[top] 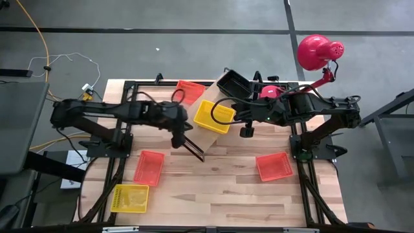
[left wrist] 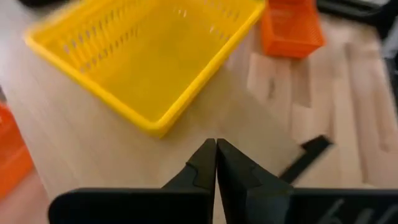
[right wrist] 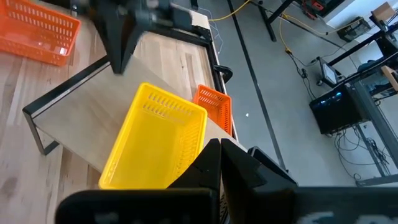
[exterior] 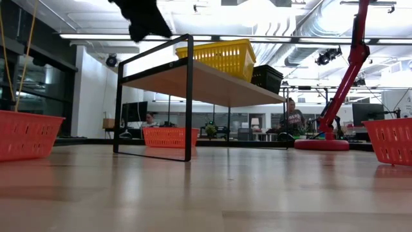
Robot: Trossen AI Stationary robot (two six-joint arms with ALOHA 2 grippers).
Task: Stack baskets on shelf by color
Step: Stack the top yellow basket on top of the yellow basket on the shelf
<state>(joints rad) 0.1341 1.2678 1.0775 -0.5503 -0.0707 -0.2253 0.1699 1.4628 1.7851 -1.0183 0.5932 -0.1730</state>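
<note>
Between placements: yellow basket (top: 213, 116) and black basket (top: 233, 83) on shelf (top: 208, 134), both fingers clenched empty above it; next, fetch near-left yellow basket (top: 130, 198) from counter (top: 213, 188).

Left gripper (left wrist: 216, 163) jaws closed and empty, right gripper (right wrist: 221, 163) likewise, both arms raised

Desk and shelf with baskets

The shelf (top: 208, 133) at centre carries a yellow basket (top: 213, 116) and a black basket (top: 234, 84); the desk (top: 220, 188) bears three orange baskets (top: 149, 167) (top: 273, 166) (top: 189, 91) and a second yellow basket (top: 130, 198) at lower left.
</note>
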